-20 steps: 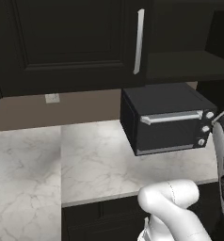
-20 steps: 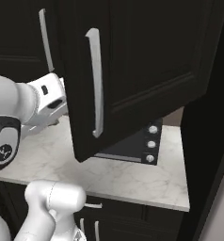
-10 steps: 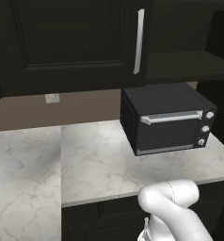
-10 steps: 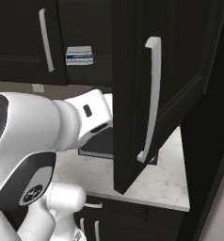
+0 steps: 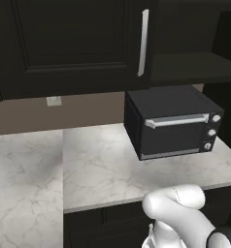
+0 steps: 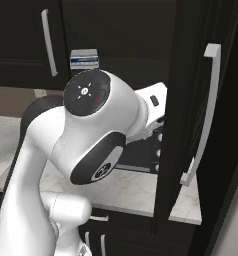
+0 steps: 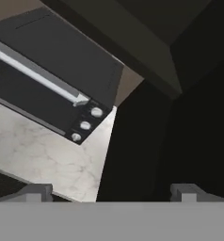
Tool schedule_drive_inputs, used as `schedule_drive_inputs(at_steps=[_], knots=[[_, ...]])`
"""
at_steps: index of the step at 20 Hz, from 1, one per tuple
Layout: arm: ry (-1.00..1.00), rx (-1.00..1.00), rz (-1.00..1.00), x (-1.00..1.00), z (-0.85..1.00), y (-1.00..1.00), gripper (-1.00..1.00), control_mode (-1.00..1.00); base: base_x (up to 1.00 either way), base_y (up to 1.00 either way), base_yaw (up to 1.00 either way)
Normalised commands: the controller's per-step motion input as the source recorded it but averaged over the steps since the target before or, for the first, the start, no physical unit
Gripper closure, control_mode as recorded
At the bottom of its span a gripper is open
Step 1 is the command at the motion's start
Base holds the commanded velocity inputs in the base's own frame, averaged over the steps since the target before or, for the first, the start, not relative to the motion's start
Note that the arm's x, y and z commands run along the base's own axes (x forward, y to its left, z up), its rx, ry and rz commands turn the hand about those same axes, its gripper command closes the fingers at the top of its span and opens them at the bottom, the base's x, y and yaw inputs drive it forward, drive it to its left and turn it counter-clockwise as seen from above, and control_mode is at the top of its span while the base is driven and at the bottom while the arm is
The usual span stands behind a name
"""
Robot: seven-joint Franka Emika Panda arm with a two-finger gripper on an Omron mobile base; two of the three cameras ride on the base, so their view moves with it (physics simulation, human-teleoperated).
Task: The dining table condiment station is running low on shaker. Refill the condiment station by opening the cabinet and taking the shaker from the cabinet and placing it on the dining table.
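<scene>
Setting: a rendered kitchen is shown, with dark cabinetry above a white marble counter (image 5: pixel 98 169) and a beige backsplash (image 5: pixel 59 114) behind it.
Arm: the white arm (image 6: pixel 86 145) is seen rising close to the camera in the right base view, its elbow joint bent towards the open cabinet door.
Jaws: the gripper (image 7: pixel 111 190) is seen in the hand view with its two grey fingertips (image 7: pixel 36 192) set wide apart; nothing is held between them.
Counter: a black box-shaped oven (image 5: pixel 173 123) with a horizontal silver handle and three round knobs is stood on the marble, at its right end.
Cabinet: the cabinet (image 5: pixel 69 43) is mounted on the wall above the counter; its right door (image 6: pixel 206 125) is swung open towards the camera, with a long silver bar handle (image 6: pixel 203 112) on it. The left door is shut.
Shelf: a dark shelf (image 5: pixel 190 68) is exposed inside.
Box: a small grey-white box with a blue band (image 6: pixel 84 59) is seen on the shelf.
Shaker: its place cannot be told.
</scene>
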Motion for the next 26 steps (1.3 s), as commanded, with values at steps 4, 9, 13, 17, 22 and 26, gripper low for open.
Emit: schedule_drive_inputs(at_steps=[4, 9, 13, 17, 22, 26], knots=[[0.04, -0.01, 0.00, 0.07, -0.16, -0.09, -1.00, -1.00, 0.00, 0.00, 0.00], [-0.01, -0.11, -0.05, 0.03, -0.08, 0.90, -1.00, -1.00, 0.00, 0.00, 0.00], [-0.12, -0.05, -0.14, 0.07, 0.00, 1.00, -1.00, -1.00, 0.00, 0.00, 0.00], [-0.11, 0.04, -0.06, 0.06, -0.03, 1.00, -1.00, -1.00, 0.00, 0.00, 0.00], [-0.28, 0.29, -0.01, 0.00, -0.10, 1.00, -1.00, -1.00, 0.00, 0.00, 0.00], [-0.52, 0.59, -0.05, 0.00, -0.02, 0.98, -1.00, -1.00, 0.00, 0.00, 0.00]])
